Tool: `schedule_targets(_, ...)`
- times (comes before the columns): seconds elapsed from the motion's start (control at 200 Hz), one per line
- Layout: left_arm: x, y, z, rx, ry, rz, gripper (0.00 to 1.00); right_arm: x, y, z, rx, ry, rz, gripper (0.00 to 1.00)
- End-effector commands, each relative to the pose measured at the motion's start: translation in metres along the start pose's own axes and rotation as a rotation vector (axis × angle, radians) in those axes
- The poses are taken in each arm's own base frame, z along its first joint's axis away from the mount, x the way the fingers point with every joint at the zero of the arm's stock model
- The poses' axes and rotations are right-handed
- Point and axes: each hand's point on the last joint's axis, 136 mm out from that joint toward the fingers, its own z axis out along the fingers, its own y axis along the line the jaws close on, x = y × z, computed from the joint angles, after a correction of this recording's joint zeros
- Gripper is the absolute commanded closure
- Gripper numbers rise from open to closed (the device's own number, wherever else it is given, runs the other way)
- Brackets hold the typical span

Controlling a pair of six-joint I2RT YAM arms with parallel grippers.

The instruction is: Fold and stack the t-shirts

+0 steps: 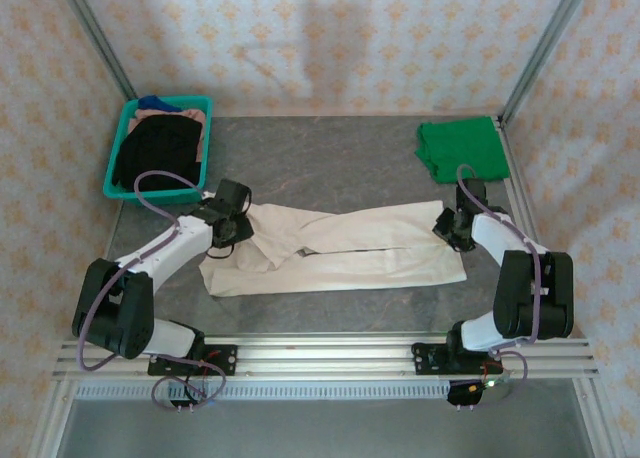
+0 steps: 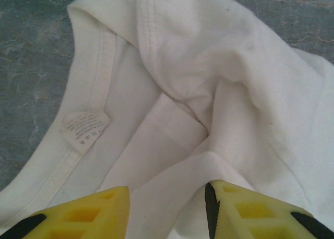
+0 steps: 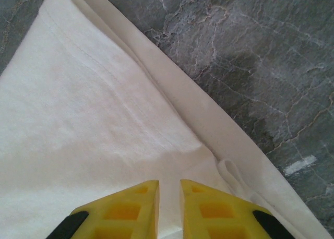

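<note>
Holding a cream pair of trousers (image 1: 340, 248), the marbled table (image 1: 330, 158) meets patterned walls (image 1: 330, 38).

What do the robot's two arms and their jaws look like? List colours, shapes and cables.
Both the left arm and right arm have white tubular links joined by bulky black housings. A purple cable loops along each. The jaws are yellow plastic blocks with rectangular cut-outs and black edging.
</note>
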Motion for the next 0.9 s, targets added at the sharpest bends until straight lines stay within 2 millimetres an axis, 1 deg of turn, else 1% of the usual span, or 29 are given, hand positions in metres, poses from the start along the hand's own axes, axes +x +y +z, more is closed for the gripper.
schedule_targets(0.0,-0.004,-0.004,0.001,0.028,-0.014,0.004,0.67,-0.001,-0.003,-0.002,0.02,-0.009,-0.021,0.82)
schedule_targets(0.025,-0.004,-0.004,0.001,0.031,-0.014,0.002,0.75,-0.002,-0.002,-0.002,0.019,-0.01,-0.021,0.82)
schedule_targets(0.085,-0.003,-0.004,-0.001,0.031,-0.014,0.006,0.84,-0.002,-0.002,-0.002,0.019,-0.011,-0.022,0.82)
schedule_targets(0.155,-0.003,0.0,-0.008,0.024,-0.02,0.008,1.0,-0.002,-0.003,-0.001,0.024,-0.012,-0.022,0.82)
schedule_targets(0.2,-0.003,0.004,-0.014,0.017,-0.027,0.008,1.0,-0.002,-0.003,-0.001,0.027,-0.01,-0.024,0.82)
schedule_targets(0.33,0.002,0.025,-0.039,-0.013,-0.059,-0.003,1.0,-0.003,-0.003,-0.002,0.025,-0.01,-0.022,0.82)
schedule_targets(0.47,0.02,0.05,-0.062,-0.021,-0.082,-0.035,1.0,-0.003,-0.001,-0.003,0.016,-0.006,-0.023,0.82)
schedule_targets(0.566,0.035,0.065,-0.068,-0.03,-0.082,-0.055,1.0,-0.005,0.001,-0.006,0.013,-0.01,-0.027,0.82)
schedule_targets(0.716,0.062,0.077,-0.063,-0.002,-0.043,-0.087,1.0,-0.008,0.0,-0.011,0.024,-0.019,-0.034,0.82)
schedule_targets(0.761,0.065,0.078,-0.063,0.01,-0.043,-0.095,0.93,-0.009,0.0,-0.013,0.027,-0.023,-0.036,0.82)
schedule_targets(0.791,0.066,0.078,-0.063,0.021,-0.049,-0.105,0.86,-0.01,0.0,-0.016,0.03,-0.028,-0.039,0.82)
schedule_targets(0.811,0.066,0.077,-0.064,0.032,-0.055,-0.115,0.78,-0.011,0.0,-0.018,0.033,-0.033,-0.041,0.82)
schedule_targets(0.846,0.065,0.075,-0.065,0.052,-0.067,-0.125,0.66,-0.012,-0.001,-0.021,0.041,-0.041,-0.043,0.82)
schedule_targets(0.866,0.065,0.076,-0.067,0.057,-0.075,-0.132,0.63,-0.013,-0.001,-0.023,0.044,-0.045,-0.044,0.82)
schedule_targets(0.896,0.062,0.076,-0.07,0.067,-0.092,-0.141,0.61,-0.015,0.0,-0.027,0.041,-0.053,-0.045,0.82)
